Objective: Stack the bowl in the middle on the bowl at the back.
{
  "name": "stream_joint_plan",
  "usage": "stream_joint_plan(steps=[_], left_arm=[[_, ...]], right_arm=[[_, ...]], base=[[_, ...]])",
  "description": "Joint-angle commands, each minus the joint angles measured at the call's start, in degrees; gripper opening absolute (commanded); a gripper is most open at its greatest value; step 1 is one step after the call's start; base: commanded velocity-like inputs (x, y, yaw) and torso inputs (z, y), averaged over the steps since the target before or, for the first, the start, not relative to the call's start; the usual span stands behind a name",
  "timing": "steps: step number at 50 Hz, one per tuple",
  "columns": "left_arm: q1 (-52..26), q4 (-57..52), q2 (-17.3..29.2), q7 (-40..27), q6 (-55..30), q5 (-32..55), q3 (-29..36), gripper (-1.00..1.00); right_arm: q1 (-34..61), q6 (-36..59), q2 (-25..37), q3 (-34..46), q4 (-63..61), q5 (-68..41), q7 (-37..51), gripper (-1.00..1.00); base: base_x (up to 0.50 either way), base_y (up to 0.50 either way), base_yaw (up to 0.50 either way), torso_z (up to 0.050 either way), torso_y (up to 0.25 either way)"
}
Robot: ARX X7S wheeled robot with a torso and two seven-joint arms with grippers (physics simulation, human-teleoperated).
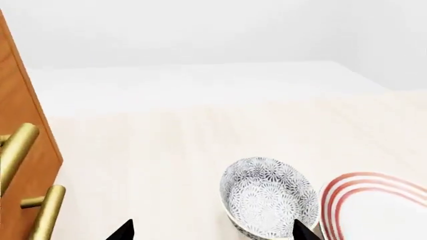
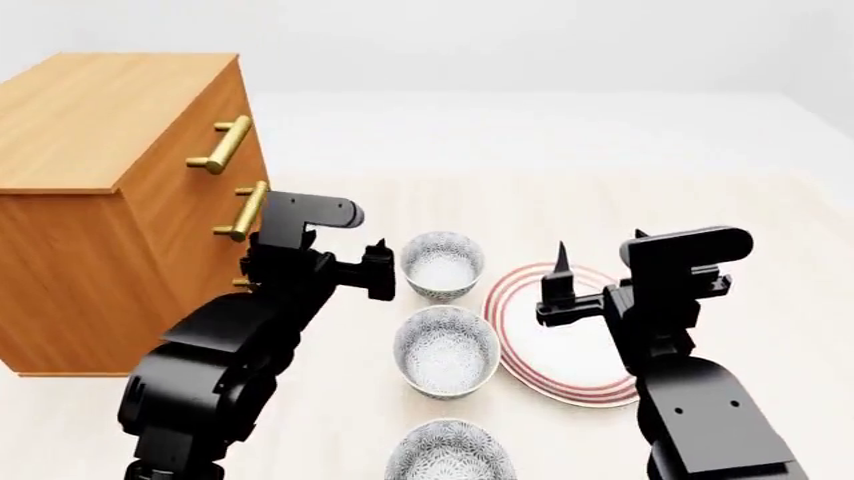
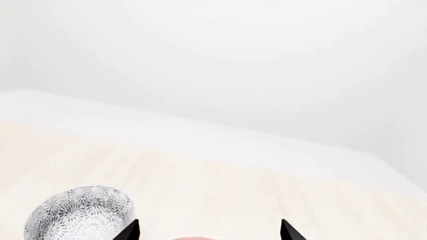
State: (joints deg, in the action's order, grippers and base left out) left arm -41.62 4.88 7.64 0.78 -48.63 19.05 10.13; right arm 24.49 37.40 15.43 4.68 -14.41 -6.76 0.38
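Three speckled grey-blue bowls stand in a row in the head view. The bowl at the back (image 2: 442, 265) is farthest from me, and the bowl in the middle (image 2: 446, 350) stands just behind the nearest one (image 2: 450, 455). My left gripper (image 2: 380, 266) hovers open just left of the back bowl, holding nothing. In the left wrist view that bowl (image 1: 269, 197) lies by one fingertip of the open left gripper (image 1: 213, 234). My right gripper (image 2: 554, 285) is open over the plate, right of the back bowl. The right wrist view shows the open gripper (image 3: 210, 232) empty, with the bowl (image 3: 80, 212) off to one side.
A wide white plate with red rings (image 2: 567, 340) lies right of the bowls, and its rim (image 1: 373, 200) shows beside the back bowl. A wooden cabinet (image 2: 120, 200) with gold handles (image 1: 20, 150) stands close on the left. Pale tabletop (image 2: 561, 150) stretches beyond.
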Motion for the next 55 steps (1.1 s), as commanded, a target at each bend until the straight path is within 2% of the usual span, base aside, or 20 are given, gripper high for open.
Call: stream_joint_plan(steps=[1,8,16,30,55], left_arm=[[-0.44,-0.63,0.34,0.08,-11.62,2.99,1.65,1.00],[1.59,-5.16,0.78,1.10,-20.13,7.41,0.82,1.00],[2.39,-5.82,0.63,1.45,-23.61,9.33,1.13,1.00],[3.16,-4.00,0.08,2.03,-22.44,9.46,4.01,1.00],[0.09,10.97,-3.32,1.87,-18.95,8.76,5.57,1.00]], right_arm=[[-0.49,-0.36,0.38,0.08,0.85,-0.10,0.21,1.00],[-1.92,-0.81,0.72,-0.12,0.73,-0.32,0.29,1.00],[-2.99,-0.64,1.05,-0.26,0.25,-0.52,0.49,1.00],[-4.73,-1.78,1.56,-0.38,-0.04,-1.37,-0.06,1.00],[-6.54,-5.66,1.70,-2.08,3.03,-2.88,-0.15,1.00]], base=[[0.00,0.00,0.00,0.000,0.000],[0.00,0.00,0.00,0.000,0.000],[0.00,0.00,0.00,0.000,0.000],[0.00,0.00,0.00,0.000,0.000],[0.00,0.00,0.00,0.000,0.000]])
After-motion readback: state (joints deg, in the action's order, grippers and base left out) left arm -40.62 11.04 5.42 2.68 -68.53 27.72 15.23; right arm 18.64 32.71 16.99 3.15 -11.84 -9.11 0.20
